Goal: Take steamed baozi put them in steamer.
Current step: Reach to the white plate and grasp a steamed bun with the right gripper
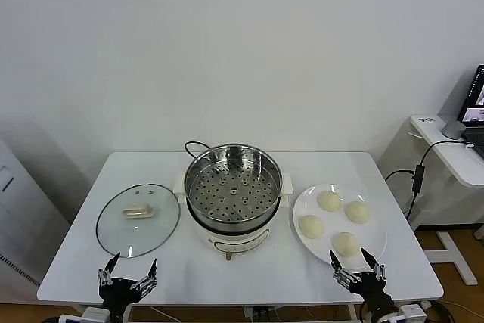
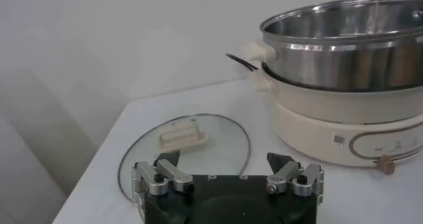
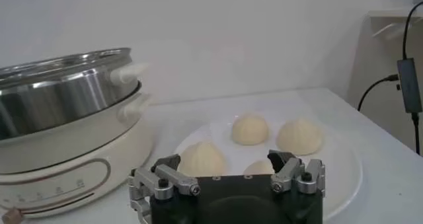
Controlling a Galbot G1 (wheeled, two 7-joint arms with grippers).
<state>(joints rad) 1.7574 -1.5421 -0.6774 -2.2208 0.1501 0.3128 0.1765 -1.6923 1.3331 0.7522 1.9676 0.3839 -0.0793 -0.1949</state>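
Note:
The steamer (image 1: 233, 196), a shiny steel pot with a perforated basket floor on a white base, stands mid-table; its basket holds nothing. Several cream-white baozi, such as the front one (image 1: 345, 243), lie on a flat white plate (image 1: 376, 226) to its right. My right gripper (image 1: 356, 263) is open and empty at the table's front edge, just before the plate; its wrist view shows baozi (image 3: 250, 129) beyond the fingers. My left gripper (image 1: 127, 271) is open and empty at the front left, before the glass lid (image 1: 138, 219).
The glass lid with its cream handle (image 2: 182, 137) lies flat left of the steamer (image 2: 344, 73). A black cord (image 1: 193, 145) runs behind the pot. A side desk (image 1: 454, 149) with cables stands to the right of the table.

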